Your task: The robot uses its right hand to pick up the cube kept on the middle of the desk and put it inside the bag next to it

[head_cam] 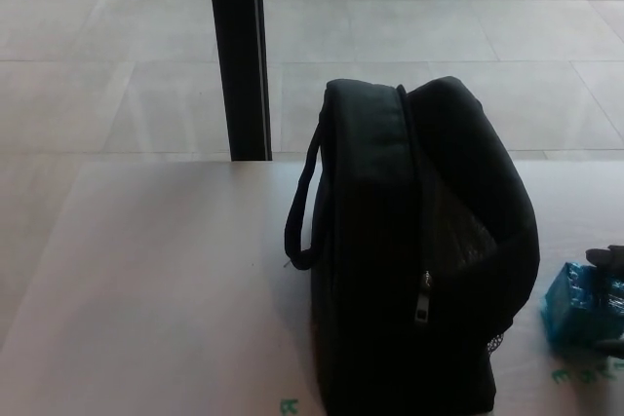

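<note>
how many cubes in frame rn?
1. A blue cube sits on the desk at the right edge of view, just right of the black bag, with the right hand on it. The bag could hide others.

The right hand (610,265) is cropped by the right edge; only dark fingertips show, perhaps touching the partly cropped cube (582,304).

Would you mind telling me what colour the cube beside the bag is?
The cube is bright blue, almost turquoise, seen in the head view at the right edge.
</note>
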### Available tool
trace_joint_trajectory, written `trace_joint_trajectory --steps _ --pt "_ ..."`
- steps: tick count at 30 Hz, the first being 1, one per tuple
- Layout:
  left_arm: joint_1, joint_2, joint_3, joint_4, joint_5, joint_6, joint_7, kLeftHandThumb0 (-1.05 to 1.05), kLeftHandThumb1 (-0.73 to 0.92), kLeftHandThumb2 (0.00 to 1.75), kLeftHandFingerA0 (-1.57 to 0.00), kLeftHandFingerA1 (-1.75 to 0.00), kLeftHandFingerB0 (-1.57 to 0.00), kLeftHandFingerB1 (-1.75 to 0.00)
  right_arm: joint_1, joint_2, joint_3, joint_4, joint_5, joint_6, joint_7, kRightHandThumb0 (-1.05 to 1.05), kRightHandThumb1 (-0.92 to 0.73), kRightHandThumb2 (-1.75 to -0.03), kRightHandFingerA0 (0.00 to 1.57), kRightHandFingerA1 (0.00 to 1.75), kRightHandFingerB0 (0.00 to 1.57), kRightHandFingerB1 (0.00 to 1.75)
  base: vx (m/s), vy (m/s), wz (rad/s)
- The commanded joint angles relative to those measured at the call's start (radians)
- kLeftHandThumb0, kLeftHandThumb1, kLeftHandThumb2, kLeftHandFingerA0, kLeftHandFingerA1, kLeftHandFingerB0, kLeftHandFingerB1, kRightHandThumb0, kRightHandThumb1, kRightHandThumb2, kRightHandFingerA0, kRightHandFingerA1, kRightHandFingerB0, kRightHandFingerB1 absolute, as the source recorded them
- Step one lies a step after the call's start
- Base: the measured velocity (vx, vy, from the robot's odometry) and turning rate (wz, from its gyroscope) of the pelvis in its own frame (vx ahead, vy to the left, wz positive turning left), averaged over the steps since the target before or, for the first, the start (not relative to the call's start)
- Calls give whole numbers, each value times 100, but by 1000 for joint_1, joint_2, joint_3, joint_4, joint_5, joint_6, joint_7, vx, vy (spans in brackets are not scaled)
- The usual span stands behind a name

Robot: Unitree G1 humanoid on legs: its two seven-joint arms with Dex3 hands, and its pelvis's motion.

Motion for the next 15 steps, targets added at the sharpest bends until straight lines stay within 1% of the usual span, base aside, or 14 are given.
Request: trace_joint_trajectory --steps 1,2,3,4,5,6,7,8,9,10,11,12,13,15 --pt "8 11 -19 -8 2 16 -29 -72 60 88 -17 -56 -10 -47 19 11 -4 70 -53 -45 -62 -74 -38 -69 0 0 0 13 0 0 0" --pt "8 10 -20 -9 1 16 -27 -72 60 88 -17 -56 -10 -47 19 13 -4 73 -59 -48 -69 -74 -38 -69 0 0 0 13 0 0 0" --pt "7 10 -18 -5 -3 16 -32 -70 75 61 -20 -53 -11 -38 18 12 2 65 -70 -37 -73 -73 -38 -71 0 1 4 10 0 0 0" --pt "-3 8 -20 5 0 8 -28 -72 60 88 -17 -56 -10 -47 8 15 1 77 -78 -44 -90 -71 -40 -73 0 9 10 8 0 0 0" --pt "-3 8 -20 5 -1 8 -28 -72 60 88 -17 -56 -10 -47 7 16 0 79 -80 -45 -91 -71 -40 -73 0 9 10 8 0 0 0" --pt "0 5 -15 -4 -9 20 -23 -71 60 87 -16 -55 -10 -47 23 30 -20 77 -72 -54 -132 -52 -29 -69 0 26 4 24 0 0 0" --pt "0 5 -15 -4 -9 20 -23 -71 60 87 -16 -55 -10 -47 23 30 -21 78 -73 -55 -132 -52 -29 -69 0 26 4 24 0 0 0" --pt "-4 5 -16 2 -8 19 -25 -71 61 87 -16 -55 -10 -47 32 37 -32 82 -70 -68 -153 -43 -28 -72 0 37 0 33 0 0 0" --pt "-3 7 -19 1 -3 17 -24 -70 62 87 -15 -54 -10 -47 49 51 -53 71 -56 -80 -177 -38 -43 -63 2 35 7 33 0 0 0" --pt "-3 7 -19 1 -3 17 -24 -70 62 87 -15 -54 -10 -47 50 53 -57 72 -60 -82 -177 -38 -43 -63 2 35 7 33 0 0 0" --pt "-1 5 -18 -2 -3 16 -20 -66 76 61 -20 -52 -12 -39 66 67 -70 72 -55 -115 -205 -37 -46 -61 2 38 10 34 0 0 0" --pt "-7 4 -18 6 -2 10 -21 -66 76 61 -20 -53 -12 -39 70 74 -80 76 -52 -134 -215 -38 -46 -60 3 37 11 33 0 0 0" --pt "-10 2 -15 10 -6 13 -19 -67 74 62 -20 -53 -12 -39 70 83 -80 88 -57 -150 -228 -40 -47 -60 2 42 12 33 0 0 0" --pt "-9 2 -13 12 -10 14 -24 -65 76 61 -20 -53 -12 -39 71 101 -88 87 -57 -154 -233 -46 -46 -63 1 45 10 37 0 0 0"
